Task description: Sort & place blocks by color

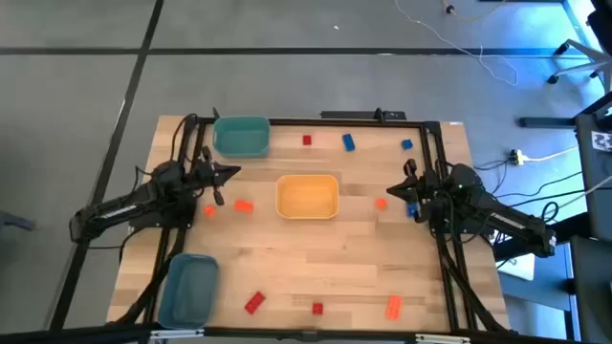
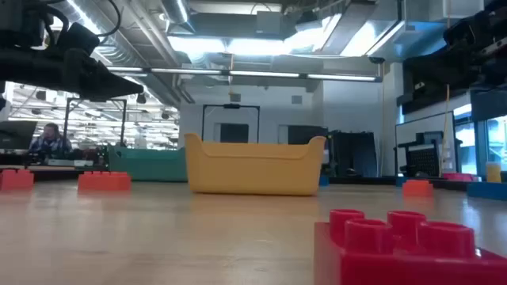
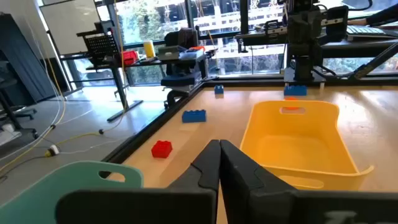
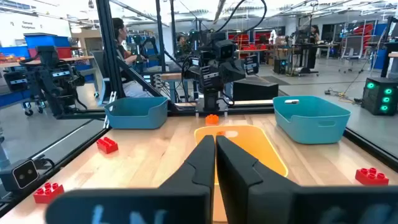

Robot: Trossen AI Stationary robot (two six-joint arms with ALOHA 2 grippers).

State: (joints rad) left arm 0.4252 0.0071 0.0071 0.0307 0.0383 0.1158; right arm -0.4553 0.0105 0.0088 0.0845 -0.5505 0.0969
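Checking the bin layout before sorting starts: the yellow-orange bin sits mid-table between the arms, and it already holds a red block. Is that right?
Not quite. The yellow-orange bin does sit mid-table between the arms, but it holds nothing; the high view and the left wrist view show a bare inside. A red block lies on the table beyond it.

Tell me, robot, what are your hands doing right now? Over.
Left hand shut, empty, above the table. Right hand shut, empty, opposite side. Blocks all loose on the table; yellow bin empty. Nothing in the way.

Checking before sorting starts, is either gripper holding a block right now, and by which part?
Nothing is held. The left gripper and right gripper are both shut on empty air, above the wooden table.
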